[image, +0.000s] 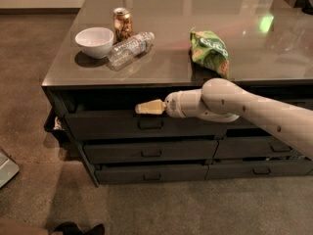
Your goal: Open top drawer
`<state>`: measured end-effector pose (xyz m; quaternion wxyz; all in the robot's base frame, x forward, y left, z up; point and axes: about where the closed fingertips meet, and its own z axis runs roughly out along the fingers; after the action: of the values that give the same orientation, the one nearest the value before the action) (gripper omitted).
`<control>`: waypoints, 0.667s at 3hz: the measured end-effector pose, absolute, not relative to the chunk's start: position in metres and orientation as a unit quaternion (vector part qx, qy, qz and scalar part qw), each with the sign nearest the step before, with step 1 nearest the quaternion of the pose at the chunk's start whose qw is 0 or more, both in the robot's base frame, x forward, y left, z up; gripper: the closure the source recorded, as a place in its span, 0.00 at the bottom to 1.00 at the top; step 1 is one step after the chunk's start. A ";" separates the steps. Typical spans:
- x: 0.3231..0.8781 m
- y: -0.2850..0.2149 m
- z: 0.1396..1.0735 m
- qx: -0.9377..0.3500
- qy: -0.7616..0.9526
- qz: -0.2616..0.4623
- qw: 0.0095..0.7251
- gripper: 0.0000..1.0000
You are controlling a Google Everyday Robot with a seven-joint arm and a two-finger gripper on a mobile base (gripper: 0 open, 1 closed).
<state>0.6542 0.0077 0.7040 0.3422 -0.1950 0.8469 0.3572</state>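
Note:
The top drawer is a wide dark grey drawer with the tallest front panel, just under the tabletop in the camera view. Its small loop handle sits at the middle of the panel. The panel stands slightly out from the cabinet, with a dark gap above it. My gripper, tan-tipped on a white arm reaching in from the right, points left. It rests at the drawer's top edge, directly above the handle and in front of the gap.
On the glossy tabletop stand a white bowl, a can, a lying plastic bottle and a green chip bag. Shallower drawers lie below and to the right. Brown concrete floor surrounds the cabinet.

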 end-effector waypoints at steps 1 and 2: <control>0.649 0.006 0.701 -0.197 0.851 0.356 0.331 0.20; 0.649 0.006 0.703 -0.197 0.851 0.356 0.331 0.30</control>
<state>0.6488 0.0062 0.7032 0.3312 -0.1967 0.8512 0.3564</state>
